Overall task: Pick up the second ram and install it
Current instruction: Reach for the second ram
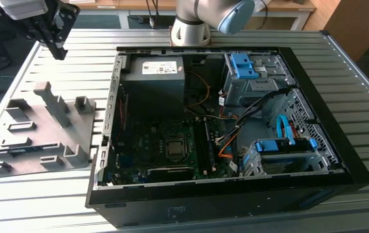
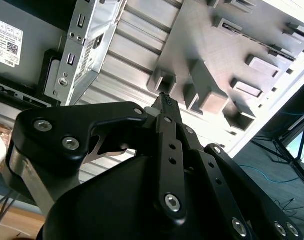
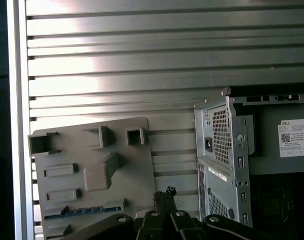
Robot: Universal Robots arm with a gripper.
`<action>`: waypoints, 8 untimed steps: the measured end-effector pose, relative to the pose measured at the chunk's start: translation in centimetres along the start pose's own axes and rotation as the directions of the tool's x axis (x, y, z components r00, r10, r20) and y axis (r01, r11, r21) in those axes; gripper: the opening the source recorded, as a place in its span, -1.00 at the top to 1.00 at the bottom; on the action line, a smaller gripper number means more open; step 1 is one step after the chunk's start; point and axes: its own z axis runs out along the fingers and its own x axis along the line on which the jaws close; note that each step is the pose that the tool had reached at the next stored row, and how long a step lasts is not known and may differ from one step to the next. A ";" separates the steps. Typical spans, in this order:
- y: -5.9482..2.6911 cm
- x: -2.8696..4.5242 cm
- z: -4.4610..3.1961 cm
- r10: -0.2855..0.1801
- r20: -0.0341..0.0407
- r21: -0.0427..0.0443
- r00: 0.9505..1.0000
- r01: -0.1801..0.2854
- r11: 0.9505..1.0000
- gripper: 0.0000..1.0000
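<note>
Black multi-link gripper (image 2: 165, 100), fingers pinched together on nothing, hanging high over the far corner of the slatted metal tabletop (image 1: 339, 63) on the exterior view's left. Well apart from it: long, flat blue-green memory strip (image 1: 24, 152), seated in a slot of the grey moulded parts holder (image 1: 42, 126) along that tabletop edge, beside the open black computer case (image 1: 236, 204). Pickup stage, apparently, nothing grasped yet; calls for parted fingers squared to the strip's thin edge.

This is a robotics lab or workshop. A robot arm (image 1: 194, 24) is mounted at the far edge of a slatted aluminium table (image 1: 346, 82). An opened PC case (image 1: 236, 206) lies on it, with a grey parts jig (image 1: 42, 131) at the exterior view's left. Desks (image 1: 281, 9) stand beyond.
</note>
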 end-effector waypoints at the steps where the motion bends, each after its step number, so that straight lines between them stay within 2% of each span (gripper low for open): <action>1: -0.01 0.13 -0.01 0.000 0.000 0.000 1.000 0.000 1.000 0.80; 8: -0.07 0.99 -0.02 0.000 0.000 0.000 1.000 0.000 1.000 0.80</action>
